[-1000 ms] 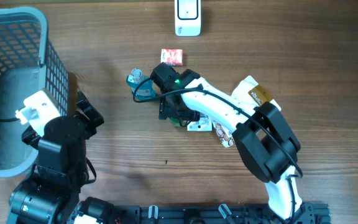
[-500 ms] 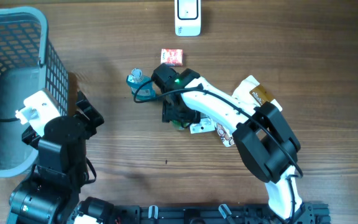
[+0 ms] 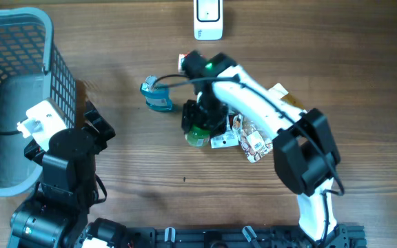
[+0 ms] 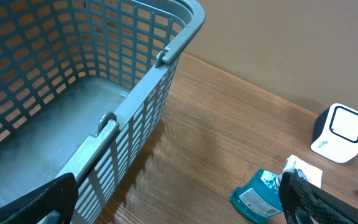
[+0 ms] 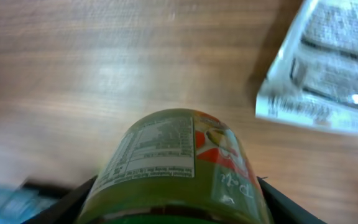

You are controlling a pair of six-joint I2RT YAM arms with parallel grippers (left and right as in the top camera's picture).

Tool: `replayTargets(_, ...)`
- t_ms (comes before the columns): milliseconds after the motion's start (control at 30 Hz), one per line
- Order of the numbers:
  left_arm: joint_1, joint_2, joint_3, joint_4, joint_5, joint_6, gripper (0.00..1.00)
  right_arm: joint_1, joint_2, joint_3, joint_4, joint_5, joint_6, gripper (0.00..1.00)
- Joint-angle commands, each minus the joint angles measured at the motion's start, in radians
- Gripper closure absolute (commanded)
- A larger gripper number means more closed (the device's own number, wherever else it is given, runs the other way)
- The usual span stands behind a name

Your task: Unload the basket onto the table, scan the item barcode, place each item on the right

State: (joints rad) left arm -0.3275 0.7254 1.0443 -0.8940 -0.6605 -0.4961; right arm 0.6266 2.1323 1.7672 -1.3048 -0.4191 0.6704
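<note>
Currently | green jar [image 5: 179, 168]: rigid, round, glossy, likely slippery, some weight | clamped mid-body in right gripper [image 5: 176, 202], beside packets [image 3: 250, 141], scanner [image 3: 208, 19] well apart | keep label exposed | left gripper [image 4: 176, 186] agape, empty.

Soft even light; jar [image 5: 169, 165] close-up blurred.

A brown wooden desk [image 3: 116, 41] with long, straight grain fills the overhead view. Beyond its far edge stands a plain beige wall [image 4: 278, 37]. Soft light leaves a pale sheen on the wood.
</note>
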Motion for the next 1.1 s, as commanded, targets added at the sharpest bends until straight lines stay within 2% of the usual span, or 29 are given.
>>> replayTargets(0,0.006,-0.005,-0.001,-0.001,-0.003,-0.014,0.0,-0.076,0.016,0.041,-0.051,-0.24,-0.072,0.36)
replayTargets(567,0.006,-0.005,-0.001,-0.003,-0.002,-0.014,0.0,-0.24,0.016,0.041,-0.271,-0.56,-0.125,0.35)
replayTargets(1067,0.006,-0.005,-0.001,-0.005,-0.002,-0.014,0.0,-0.242,0.016,0.041,-0.306,-0.577,-0.121,0.35)
